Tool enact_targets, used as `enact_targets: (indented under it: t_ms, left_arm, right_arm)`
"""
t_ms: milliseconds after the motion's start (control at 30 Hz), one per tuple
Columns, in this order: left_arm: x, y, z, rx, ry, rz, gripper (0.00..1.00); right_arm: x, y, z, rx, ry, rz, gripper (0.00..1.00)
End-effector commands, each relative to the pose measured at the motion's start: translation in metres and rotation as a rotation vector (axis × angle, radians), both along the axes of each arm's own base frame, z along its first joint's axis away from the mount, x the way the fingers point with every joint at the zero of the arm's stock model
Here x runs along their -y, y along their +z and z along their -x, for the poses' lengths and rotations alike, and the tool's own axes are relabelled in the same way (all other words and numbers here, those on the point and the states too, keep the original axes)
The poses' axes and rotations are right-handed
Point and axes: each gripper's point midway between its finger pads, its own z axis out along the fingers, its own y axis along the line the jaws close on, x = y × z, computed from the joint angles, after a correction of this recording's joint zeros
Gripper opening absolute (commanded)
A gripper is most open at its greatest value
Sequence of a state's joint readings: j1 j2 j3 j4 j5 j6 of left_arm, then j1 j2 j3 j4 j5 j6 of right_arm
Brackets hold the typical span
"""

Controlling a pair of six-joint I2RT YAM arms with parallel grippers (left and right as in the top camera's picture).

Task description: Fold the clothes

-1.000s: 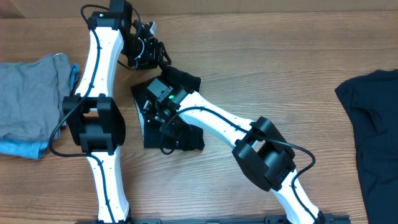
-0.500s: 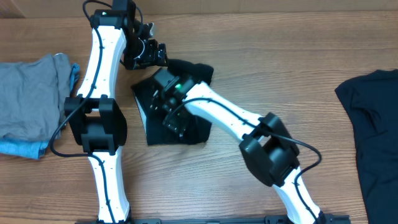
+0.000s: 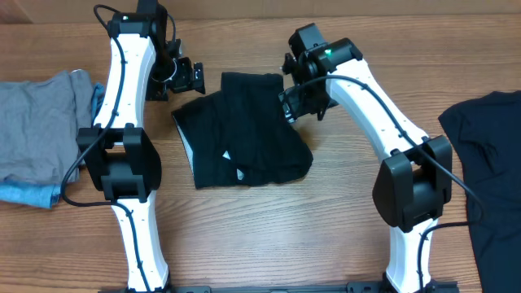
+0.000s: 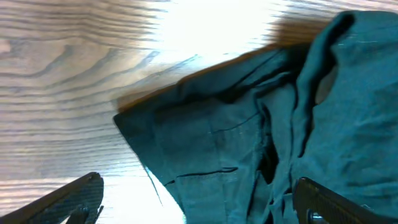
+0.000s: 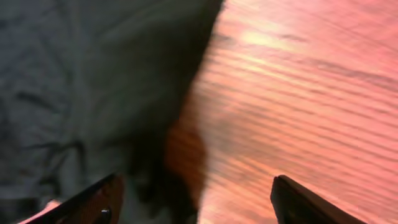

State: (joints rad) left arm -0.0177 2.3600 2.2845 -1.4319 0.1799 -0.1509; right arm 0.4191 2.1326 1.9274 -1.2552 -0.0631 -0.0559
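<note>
Right gripper (image 3: 299, 104) stood with jaws spread and nothing between them, at the upper right edge of the black garment (image 3: 244, 142). A second before, it had been low over the middle of that garment, with my forearm across it. Left gripper (image 3: 189, 76) was likewise spread and empty, by the garment's top left corner.

The cloth, a tight bundle a second before, now lay broader on the table (image 3: 350, 228), drawn out toward the right. Judgement: one pull was finished and let go, but the piece was rumpled and not a finished fold.

A second black garment (image 3: 488, 171) was cut off by the frame's right edge. The right wrist view was blurred, so I could not tell whether the fingertips touched the cloth.
</note>
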Motion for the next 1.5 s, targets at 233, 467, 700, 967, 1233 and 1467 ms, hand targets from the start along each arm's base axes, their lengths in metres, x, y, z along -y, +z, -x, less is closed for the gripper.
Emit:
enact_targets:
  t_ms: [233, 467, 700, 967, 1233, 1467]
  left_arm:
    - [-0.010, -0.043, 0.015, -0.081, 0.087, -0.037, 1.00]
    - [-0.026, -0.056, 0.019, -0.109, 0.189, -0.022, 1.00]
    - [-0.028, -0.056, 0.016, -0.099, 0.191, -0.022, 1.00]
    - [-0.028, -0.056, 0.016, -0.100, 0.190, -0.022, 1.00]
    - [-0.023, -0.047, 0.013, -0.082, 0.150, 0.019, 0.77]
    - [-0.030, -0.004, 0.010, -0.060, 0.177, 0.062, 0.83]
  right_arm:
    - [-0.097, 0.014, 0.033, 0.105, 0.161, -0.050, 0.73]
    - [-0.124, -0.042, 0.071, 0.066, 0.312, -0.055, 0.69]
    - [-0.154, -0.051, 0.105, 0.088, 0.483, -0.036, 0.70]
    - [-0.157, -0.059, 0.092, 0.149, 0.472, -0.029, 0.70]
    - [-0.136, -0.066, 0.076, 0.204, 0.409, 0.109, 0.33]
    - [-0.142, -0.065, 0.073, 0.205, 0.305, 0.063, 0.59]
